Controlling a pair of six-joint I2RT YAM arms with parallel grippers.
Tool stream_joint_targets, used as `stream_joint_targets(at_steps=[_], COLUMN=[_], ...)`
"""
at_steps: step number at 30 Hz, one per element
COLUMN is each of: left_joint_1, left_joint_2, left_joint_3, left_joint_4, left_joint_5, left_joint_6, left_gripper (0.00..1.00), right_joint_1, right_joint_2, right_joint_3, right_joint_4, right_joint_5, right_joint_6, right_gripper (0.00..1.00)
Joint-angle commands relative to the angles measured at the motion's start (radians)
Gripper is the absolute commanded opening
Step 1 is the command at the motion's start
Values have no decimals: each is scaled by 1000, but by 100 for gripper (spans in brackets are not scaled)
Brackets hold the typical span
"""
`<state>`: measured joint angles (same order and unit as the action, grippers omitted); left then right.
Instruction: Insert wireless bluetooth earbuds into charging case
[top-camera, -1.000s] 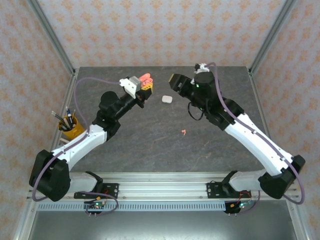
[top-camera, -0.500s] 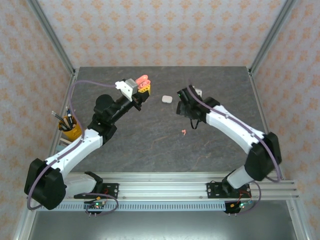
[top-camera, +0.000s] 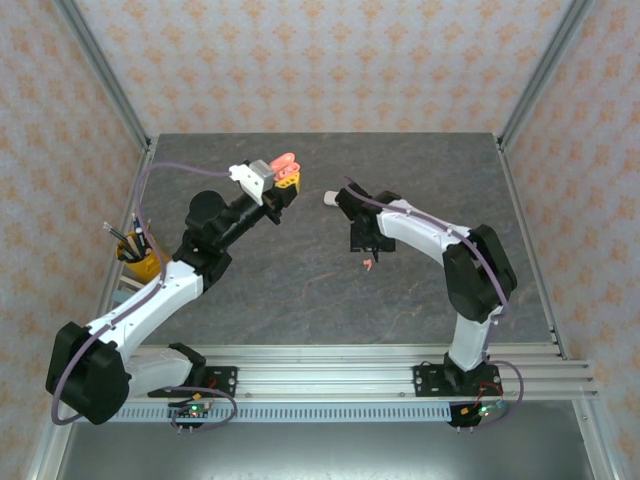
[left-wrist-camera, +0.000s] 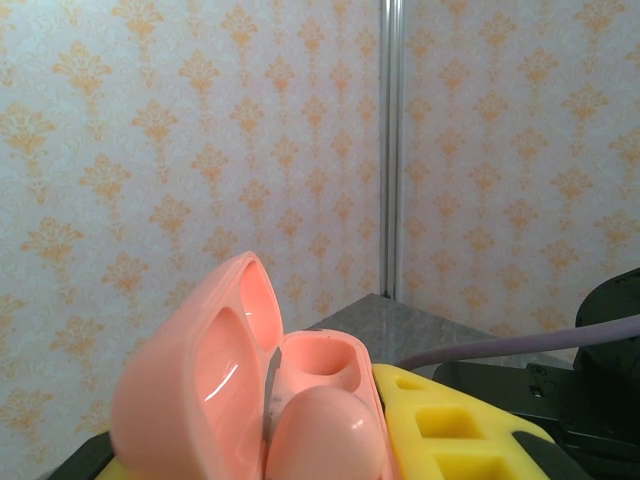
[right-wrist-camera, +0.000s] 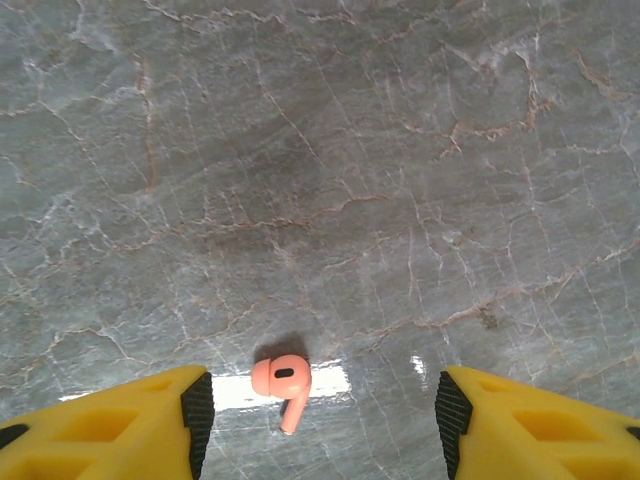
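Observation:
My left gripper (top-camera: 284, 179) is raised over the back left of the table and shut on an open coral-pink charging case (top-camera: 286, 162). In the left wrist view the case (left-wrist-camera: 190, 400) has its lid tipped left. One pink earbud (left-wrist-camera: 325, 435) sits in it beside an empty socket (left-wrist-camera: 322, 358), and a yellow finger (left-wrist-camera: 450, 430) presses its right side. A loose pink earbud (right-wrist-camera: 283, 383) lies on the stone table (right-wrist-camera: 320, 150), between the two fingertips of my open right gripper (right-wrist-camera: 320, 420) and nearer the left one. From above, that gripper (top-camera: 362, 243) points down just behind the earbud (top-camera: 368, 264).
A small white case (top-camera: 327, 198) lies on the table, partly behind the right arm's wrist. A yellow cup of pens (top-camera: 138, 256) stands at the left edge, beside the left arm. Patterned walls and metal posts close the back and sides.
The right arm has folded back toward the middle and brought its gripper down over the loose pink earbud. The left gripper has shifted slightly left, still holding the pink case.

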<state>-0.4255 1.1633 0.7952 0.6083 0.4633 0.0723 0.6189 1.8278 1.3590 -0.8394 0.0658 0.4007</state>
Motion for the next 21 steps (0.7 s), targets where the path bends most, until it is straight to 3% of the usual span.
stream_joint_targets(at_steps=[1, 21], left_joint_1=[-6, -7], left_joint_2=[-25, -30], left_joint_3=[2, 11], left_joint_4=[-3, -15], left_joint_5=[11, 12], left_joint_6=[6, 4], left_gripper=[0, 0], right_joint_1=[-1, -1], right_joint_2=[17, 66], right_joint_3=[37, 39], right_joint_4=[-43, -51], right_joint_5=[-7, -38], right_joint_6=[-32, -54], right_gripper=[62, 60])
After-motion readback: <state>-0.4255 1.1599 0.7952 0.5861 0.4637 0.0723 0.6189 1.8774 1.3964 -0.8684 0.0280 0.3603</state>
